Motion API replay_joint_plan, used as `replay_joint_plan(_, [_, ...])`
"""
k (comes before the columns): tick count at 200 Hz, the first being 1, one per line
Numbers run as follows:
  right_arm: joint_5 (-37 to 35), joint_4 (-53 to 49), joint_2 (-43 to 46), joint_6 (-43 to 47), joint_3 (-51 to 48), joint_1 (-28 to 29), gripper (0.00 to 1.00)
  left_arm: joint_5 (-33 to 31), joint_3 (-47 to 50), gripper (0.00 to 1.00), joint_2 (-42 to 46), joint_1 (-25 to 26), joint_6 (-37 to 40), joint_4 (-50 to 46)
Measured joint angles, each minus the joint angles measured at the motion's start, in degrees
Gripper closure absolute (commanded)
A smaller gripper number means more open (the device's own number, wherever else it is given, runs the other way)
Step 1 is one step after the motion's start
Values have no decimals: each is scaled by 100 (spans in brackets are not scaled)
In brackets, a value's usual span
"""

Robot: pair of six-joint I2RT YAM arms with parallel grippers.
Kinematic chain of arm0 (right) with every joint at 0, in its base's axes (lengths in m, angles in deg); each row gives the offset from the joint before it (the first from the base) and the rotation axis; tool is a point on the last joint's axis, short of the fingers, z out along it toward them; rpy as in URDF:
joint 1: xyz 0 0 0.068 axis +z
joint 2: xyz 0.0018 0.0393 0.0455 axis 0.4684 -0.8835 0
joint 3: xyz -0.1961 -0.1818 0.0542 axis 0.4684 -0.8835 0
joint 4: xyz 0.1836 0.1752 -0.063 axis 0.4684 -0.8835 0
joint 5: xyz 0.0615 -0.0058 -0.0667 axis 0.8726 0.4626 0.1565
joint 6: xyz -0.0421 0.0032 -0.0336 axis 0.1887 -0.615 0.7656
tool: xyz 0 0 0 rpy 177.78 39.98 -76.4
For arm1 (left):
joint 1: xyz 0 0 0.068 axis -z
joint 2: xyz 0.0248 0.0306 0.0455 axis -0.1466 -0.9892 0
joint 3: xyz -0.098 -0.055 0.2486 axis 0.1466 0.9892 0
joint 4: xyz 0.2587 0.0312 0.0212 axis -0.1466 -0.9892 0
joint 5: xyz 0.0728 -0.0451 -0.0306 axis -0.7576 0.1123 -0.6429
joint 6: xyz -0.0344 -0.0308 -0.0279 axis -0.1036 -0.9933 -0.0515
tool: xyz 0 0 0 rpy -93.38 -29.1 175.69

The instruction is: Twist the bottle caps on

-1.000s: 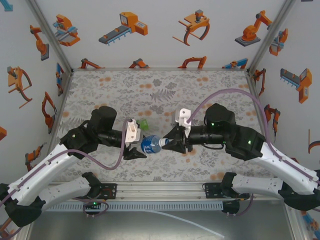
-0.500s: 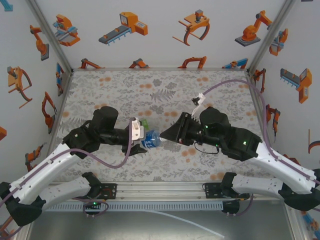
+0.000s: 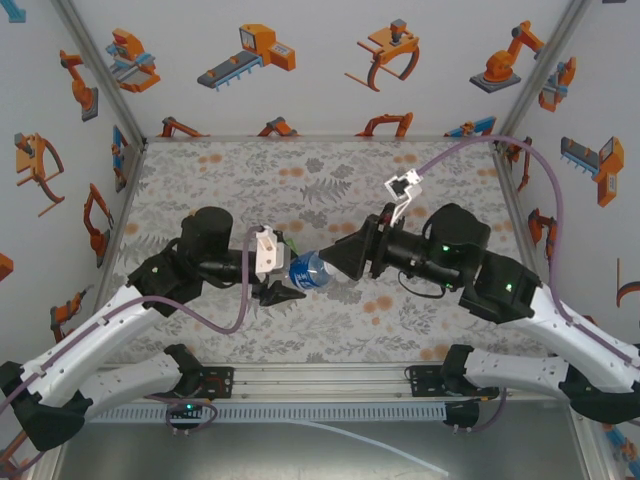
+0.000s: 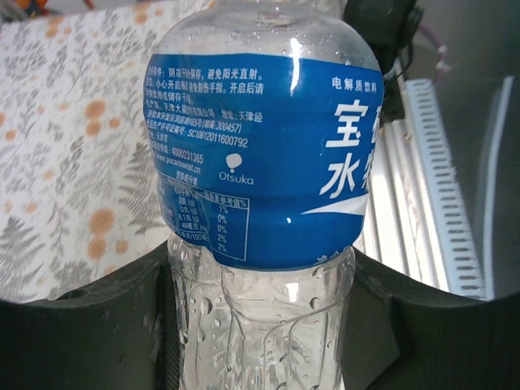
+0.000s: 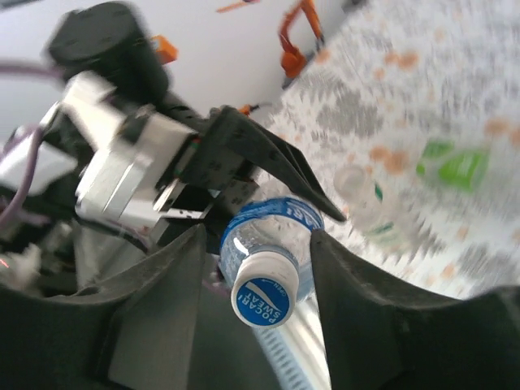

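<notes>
Blue-label bottle (image 3: pixel 308 270) hangs above the table (image 3: pixel 220 180), clamped below its label by the left gripper (image 3: pixel 288 285), probably to steady it for twisting. Long axis roughly level, left-right. The cap (image 5: pixel 266 299) end faces the right gripper (image 5: pixel 258 237), whose jaws sit apart either side of it, likely mid re-grip.

White walls (image 3: pixel 320 100) printed with orange robot-arm drawings (image 3: pixel 250 55), grey floral tabletop (image 3: pixel 250 180) with orange blooms, aluminium corner posts (image 3: pixel 100 70)
</notes>
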Motion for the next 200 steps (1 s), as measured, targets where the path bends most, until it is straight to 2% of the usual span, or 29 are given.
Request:
replay_joint_plan(35, [1290,754,426,1849,-28,0,46,837,39,100,-44,2,-601,870])
replay_joint_plan(61, [2352,1244,527,2712,-118,2,46,1399,83,100,-105,35,-1021,1526])
replay_joint_plan(99, [3143,1790,435,3191,-374,0,46,1976,83,100,-275,125,-1292,1897])
replay_joint_plan(124, [3366,2004,273,3287,-389,0,55,2142,83,100,-345,208,-1368,2046])
replay_joint_plan(146, [3473,2083,221,3320,-415,0,56,2236,83,100,-367,223,-1410,2131])
replay_joint_plan(170, [3491,2131,229,3338,-439,0,63,2271,76,100,-372,243,-1434,2177])
replay_joint_plan(191, [3510,2210,229,3386,-459,0,80,2317,70,100,-389,280,-1451,2192])
replay_joint_plan(200, [3521,2253,232,3405,-474,0,92,2317,61,100,-402,286,-1460,2210])
